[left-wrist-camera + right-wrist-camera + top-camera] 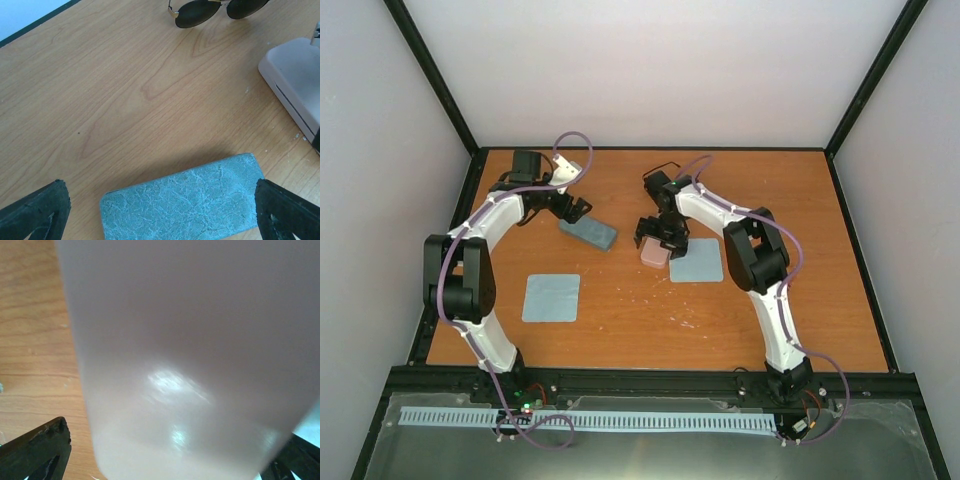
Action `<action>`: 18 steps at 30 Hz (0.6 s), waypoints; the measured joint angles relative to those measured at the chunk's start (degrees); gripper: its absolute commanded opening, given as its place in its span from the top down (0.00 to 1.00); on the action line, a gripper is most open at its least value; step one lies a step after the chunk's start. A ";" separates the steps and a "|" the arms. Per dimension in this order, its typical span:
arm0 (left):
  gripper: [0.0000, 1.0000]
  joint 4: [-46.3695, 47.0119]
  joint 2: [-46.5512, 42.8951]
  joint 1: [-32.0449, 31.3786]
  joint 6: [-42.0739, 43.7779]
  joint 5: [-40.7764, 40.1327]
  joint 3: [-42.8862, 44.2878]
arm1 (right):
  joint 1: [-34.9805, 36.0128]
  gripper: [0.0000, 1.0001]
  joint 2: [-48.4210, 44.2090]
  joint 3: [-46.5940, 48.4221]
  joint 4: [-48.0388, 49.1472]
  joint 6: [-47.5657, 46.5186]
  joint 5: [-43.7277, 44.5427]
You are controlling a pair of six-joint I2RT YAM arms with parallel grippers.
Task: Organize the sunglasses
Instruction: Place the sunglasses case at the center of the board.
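Note:
The gold-framed sunglasses [215,10] with dark lenses lie on the table at the top edge of the left wrist view. The pale reddish-clear pair is out of view. My left gripper [576,210] is open, with its fingers [35,210] wide apart on either side of the blue-grey case [185,200], which lies flat on the table [620,330]. My right gripper [658,238] is open low over the pink case [190,350], which fills the right wrist view between the fingers [37,450]. In the top view the pink case [655,255] pokes out below the gripper.
Two light-blue cloths lie flat: one [551,297] at the near left, one [698,260] beside the pink case under the right arm. The pink case also shows at the right edge of the left wrist view [295,80]. Black frame posts and white walls ring the table.

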 measured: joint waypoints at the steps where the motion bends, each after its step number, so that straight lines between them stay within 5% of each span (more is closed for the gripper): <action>1: 0.01 0.07 0.00 0.00 0.02 0.00 0.00 | 0.02 0.03 -0.52 -0.83 0.09 0.00 0.11; 6: 0.00 0.35 -0.44 0.00 0.09 -0.17 -0.63 | 0.02 0.11 -6.23 -6.03 -0.09 -0.20 1.84; 7: 0.00 0.37 -0.66 0.00 0.09 -0.20 -0.96 | 0.02 0.21 -7.74 -6.99 0.11 -0.24 2.08; 11: 0.01 0.35 -1.09 0.00 0.07 -0.22 -1.75 | 0.00 0.93 -13.57 -9.92 0.63 -0.96 2.49; 18: 0.01 0.37 -1.14 0.00 0.09 -0.44 -1.81 | -0.07 0.97 -13.16 -10.80 0.46 -2.16 5.51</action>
